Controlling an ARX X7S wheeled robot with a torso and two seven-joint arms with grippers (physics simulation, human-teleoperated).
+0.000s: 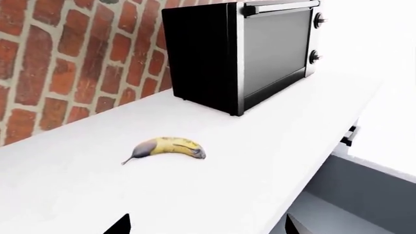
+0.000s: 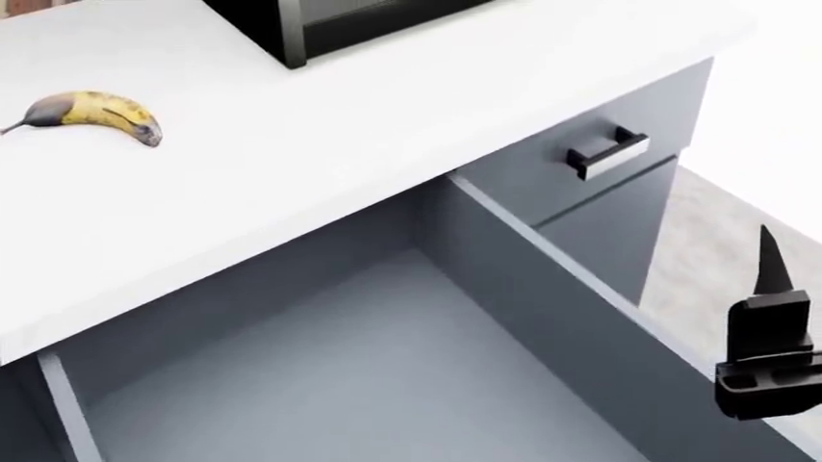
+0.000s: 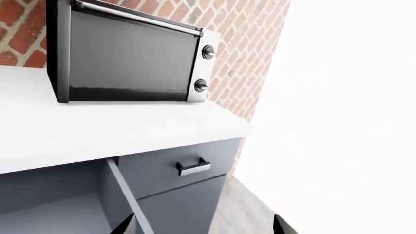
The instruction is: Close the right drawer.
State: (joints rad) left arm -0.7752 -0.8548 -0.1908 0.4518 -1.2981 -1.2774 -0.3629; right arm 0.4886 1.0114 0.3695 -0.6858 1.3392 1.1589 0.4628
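Note:
The right drawer [image 2: 552, 284] is a wide, deep slate-grey box pulled far out from under the white counter [image 2: 321, 144]. Its paler grey inside faces up and its front and handle are out of view. Its side wall shows in the right wrist view [image 3: 120, 195] and part of its inside in the left wrist view [image 1: 364, 195]. My right gripper [image 2: 771, 289] is open and empty, just outside the drawer's right wall; in its wrist view [image 3: 202, 225] the tips are spread wide. My left gripper [image 1: 206, 225] is open and empty over the counter's front edge.
A black toaster oven [image 1: 260, 48] stands on the counter against the brick wall [image 1: 58, 63]. A spotted banana [image 2: 96, 111] lies on the counter to its left. A closed grey drawer front with a bar handle [image 2: 606, 152] sits to the right of the open drawer.

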